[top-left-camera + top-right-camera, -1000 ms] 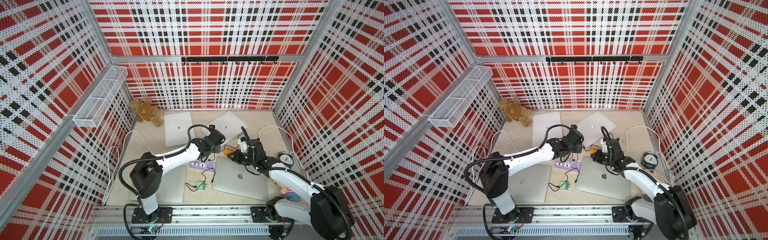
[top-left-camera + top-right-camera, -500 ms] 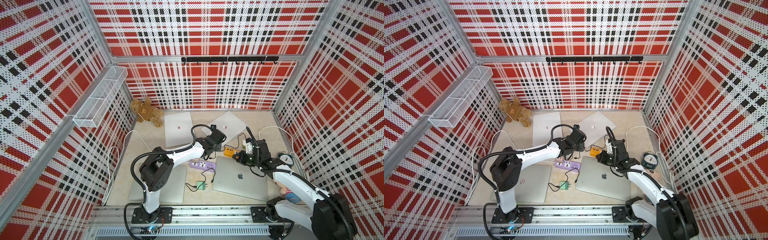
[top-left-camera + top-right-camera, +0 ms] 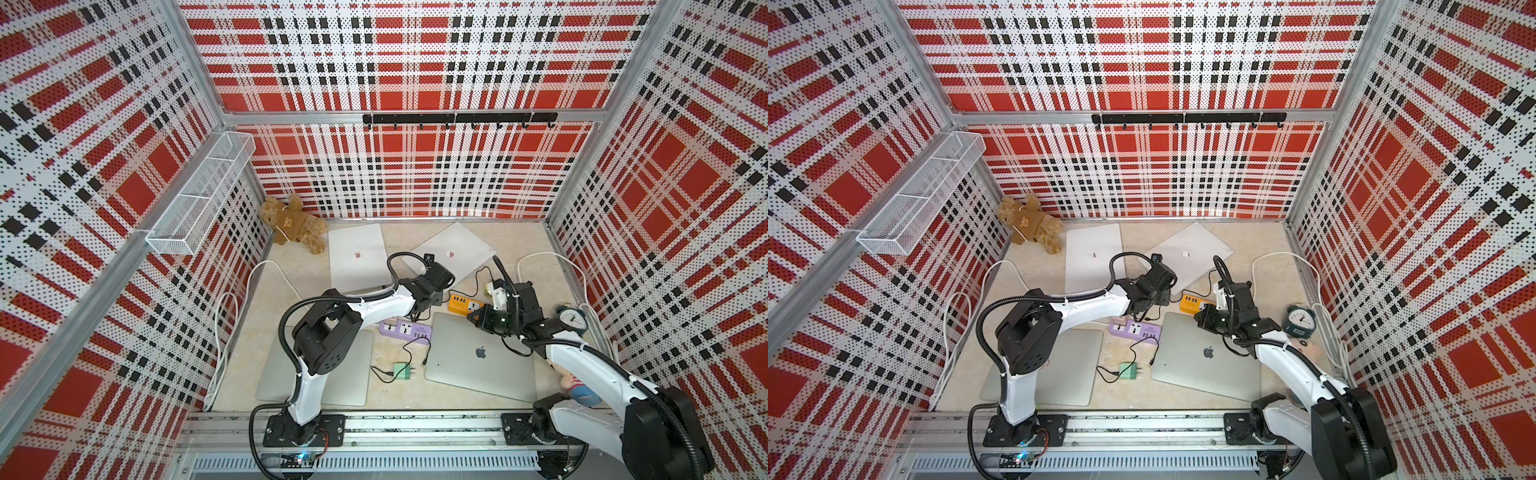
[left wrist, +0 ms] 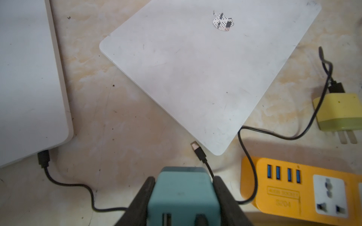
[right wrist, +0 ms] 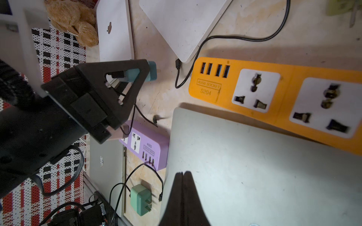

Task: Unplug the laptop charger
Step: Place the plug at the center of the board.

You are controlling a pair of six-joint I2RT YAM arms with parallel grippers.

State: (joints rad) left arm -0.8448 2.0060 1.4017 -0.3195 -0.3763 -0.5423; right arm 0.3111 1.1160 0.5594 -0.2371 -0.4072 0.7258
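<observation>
Left gripper (image 4: 184,179) has the charger (image 4: 182,197) — jaws about half open, clamped on its two flat sides, block held off the table. The charger's long axis runs along the fingers, with a prong (image 5: 159,70) pointing out past the tips, roughly 1–2 o'clock in a top view. The orange power strip (image 3: 462,305) sits just beside it at 3 o'clock. Every socket I can see on it is empty, so the mains end looks out. A black plug (image 4: 44,158) sits at the edge of the white laptop (image 4: 29,78), about 10 o'clock from the gripper. Its lead runs back under the gripper; can't tell if it belongs to this charger. Right gripper (image 5: 183,174) — fully shut, holding nothing, over the far edge of the grey laptop (image 5: 254,166), roughly 4 o'clock from the left one. The left arm owns the next move. If that lead is the charger's, my guess is the pull goes away from the white laptop's edge.
</observation>
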